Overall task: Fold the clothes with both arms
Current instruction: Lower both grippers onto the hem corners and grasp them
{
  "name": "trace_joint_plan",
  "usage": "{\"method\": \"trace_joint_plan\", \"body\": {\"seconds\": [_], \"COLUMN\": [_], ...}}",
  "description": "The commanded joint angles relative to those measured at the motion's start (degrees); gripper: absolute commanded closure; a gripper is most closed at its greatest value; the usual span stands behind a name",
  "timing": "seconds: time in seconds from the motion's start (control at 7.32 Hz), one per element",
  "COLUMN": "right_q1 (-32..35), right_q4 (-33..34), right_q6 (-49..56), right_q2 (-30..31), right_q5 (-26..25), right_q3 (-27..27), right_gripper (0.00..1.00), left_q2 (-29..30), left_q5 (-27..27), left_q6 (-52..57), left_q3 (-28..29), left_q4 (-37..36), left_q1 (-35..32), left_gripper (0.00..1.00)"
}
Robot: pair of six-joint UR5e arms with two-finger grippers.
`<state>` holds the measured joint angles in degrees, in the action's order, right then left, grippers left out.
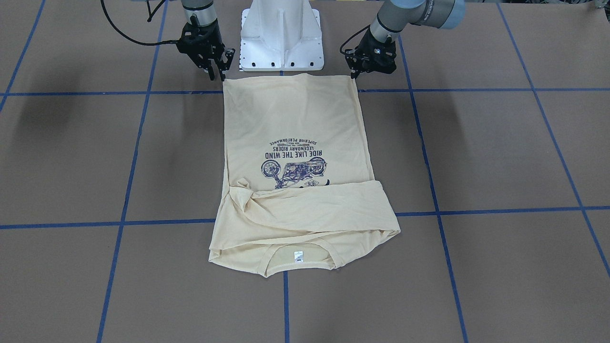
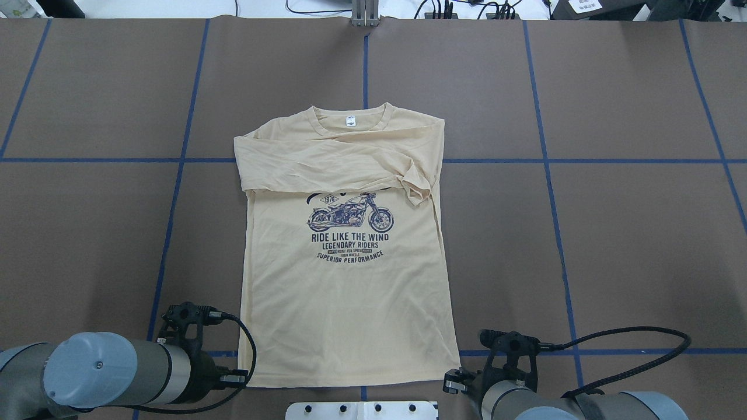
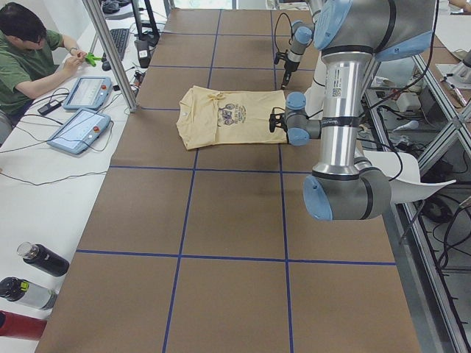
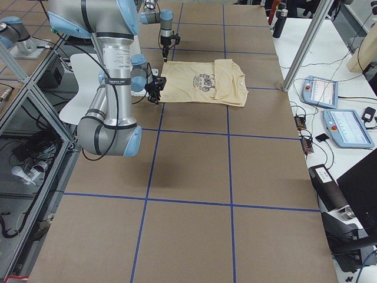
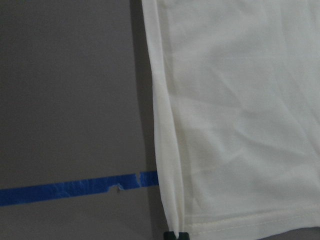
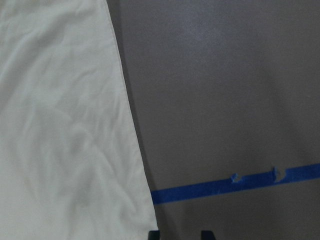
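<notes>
While the T-shirt lies print-up, right jaws apart at hem corner, left jaws shut.

T-shirt flat, print up; left claw, right claw near hem corners.

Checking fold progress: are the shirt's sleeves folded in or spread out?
Folded in: the sleeves lie across the T-shirt, covering the top of its print.

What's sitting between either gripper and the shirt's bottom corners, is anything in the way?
Nothing visible. The left gripper and the right gripper each sit right at a hem corner of the T-shirt, with only bare table beside them.
</notes>
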<state>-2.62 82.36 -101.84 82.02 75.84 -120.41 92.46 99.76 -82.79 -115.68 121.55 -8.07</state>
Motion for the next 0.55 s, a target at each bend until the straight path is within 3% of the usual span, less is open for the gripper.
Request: {"method": "trace_joint_plan", "body": {"seconds": [0.0,0.41], "right_q1": [-0.4,0.0], "right_q4": [0.0,0.0], "right_q6": [0.0,0.0], "right_q2": [-1.1,-2.7], "right_q5": [-0.1,-0.3], "right_q3": [0.9,1.9], "right_gripper": [0.62,0.67], "left_q2": [0.0,0.0], "left_q5": [0.0,-0.1], "left_q6": [0.0,0.0], "left_q3": [-0.2,-0.3], "left_q4": [0.0,0.0], "left_q1": [0.2,0.3], "left_gripper": [1.00,1.00]}}
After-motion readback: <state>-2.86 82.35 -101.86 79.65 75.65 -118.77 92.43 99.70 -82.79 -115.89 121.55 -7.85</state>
